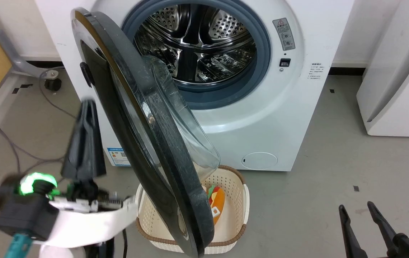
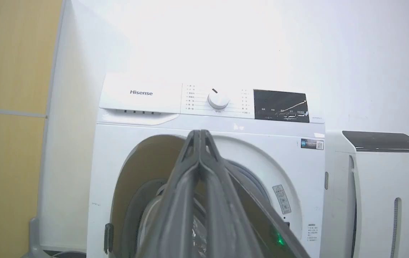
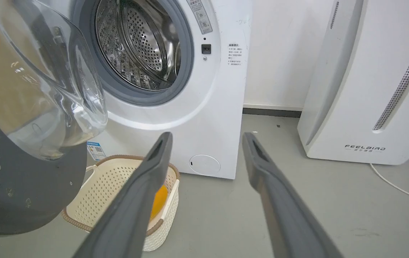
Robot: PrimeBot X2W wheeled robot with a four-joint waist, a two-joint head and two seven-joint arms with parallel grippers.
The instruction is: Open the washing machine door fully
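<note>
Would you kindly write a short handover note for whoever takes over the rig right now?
Left gripper: shut, holding nothing, beside the door's outer face; contact unclear.
Right gripper: open, holding nothing, low on the right, away from the machine.
Door: partly open, hanging over the basket in front of the washing machine.
Done: door unlatched and swung out partway.
Left: swing it fully open.

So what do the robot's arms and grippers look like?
The left gripper and right gripper each have two long, thin, dark grey fingers that taper to points. The left arm wears a smooth white shell, with a black block, a glowing green ring and a teal bit.
</note>
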